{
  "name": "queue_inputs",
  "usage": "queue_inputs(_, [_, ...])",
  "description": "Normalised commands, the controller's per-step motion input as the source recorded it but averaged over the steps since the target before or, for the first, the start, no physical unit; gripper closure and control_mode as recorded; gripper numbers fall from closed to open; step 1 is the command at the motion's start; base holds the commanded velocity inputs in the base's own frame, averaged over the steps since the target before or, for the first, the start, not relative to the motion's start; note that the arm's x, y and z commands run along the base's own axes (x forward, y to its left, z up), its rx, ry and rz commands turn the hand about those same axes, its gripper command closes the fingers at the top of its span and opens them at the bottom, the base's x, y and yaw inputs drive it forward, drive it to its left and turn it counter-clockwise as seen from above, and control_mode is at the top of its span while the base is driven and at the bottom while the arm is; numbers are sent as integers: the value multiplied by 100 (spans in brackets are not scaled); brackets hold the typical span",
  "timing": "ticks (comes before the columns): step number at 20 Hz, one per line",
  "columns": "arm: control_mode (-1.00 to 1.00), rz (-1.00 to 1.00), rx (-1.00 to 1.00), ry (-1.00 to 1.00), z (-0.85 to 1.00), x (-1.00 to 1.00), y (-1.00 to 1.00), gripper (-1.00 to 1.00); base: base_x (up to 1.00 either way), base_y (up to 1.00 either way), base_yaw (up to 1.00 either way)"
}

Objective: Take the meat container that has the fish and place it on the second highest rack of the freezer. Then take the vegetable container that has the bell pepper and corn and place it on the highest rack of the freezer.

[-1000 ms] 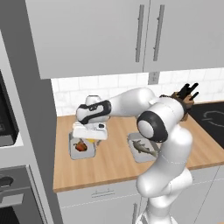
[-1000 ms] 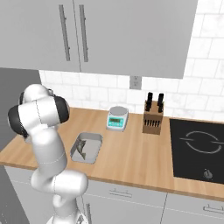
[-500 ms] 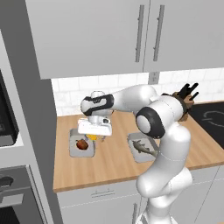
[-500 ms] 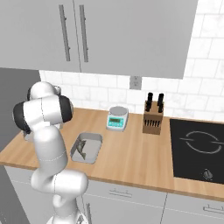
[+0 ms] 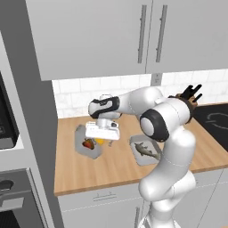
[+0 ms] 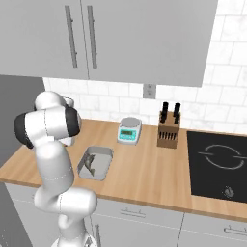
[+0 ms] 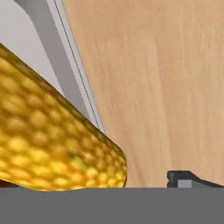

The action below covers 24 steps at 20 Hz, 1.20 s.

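1. While the fish [image 5: 146, 150] lies in its own grey tray [image 5: 136, 156] on the wooden counter [image 5: 111, 169], the gripper [image 5: 102, 135] hangs just above the vegetable container [image 5: 87, 149], the next tray along from the fish tray on the side away from the knife block [image 6: 168, 132].
2. Its jaws stand wide apart and hold nothing.
3. Inside the vegetable container, the bell pepper [image 5: 88, 144] sits beside the corn [image 7: 52, 144], whose end sticks out over the rim nearest the counter's bare wood.
4. Judging by looks, the tray is stiff, shallow and light, but its loose contents would roll if tipped.
5. A pinch on the thin raised rim, kept level, seems the best hold.
6. By the task's order, the fish tray should go first.
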Motion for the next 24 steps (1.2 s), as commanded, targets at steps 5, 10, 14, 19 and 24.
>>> queue_inputs(5, [-100, 0, 1, -1, 0, 0, 49, -100, 0, 0, 0])
queue_inputs(10, [-100, 0, 3, 0, -7, -3, 9, -100, 0, 0, 0])
queue_inputs(14, [-100, 0, 2, -2, -19, -14, 0, -100, 0, 0, 0])
queue_inputs(19, [-100, -8, 12, -17, 73, -36, -4, -100, 0, 0, 0])
queue_inputs(24, [-100, -13, 0, 0, -15, -18, -40, -100, 0, 0, 0])
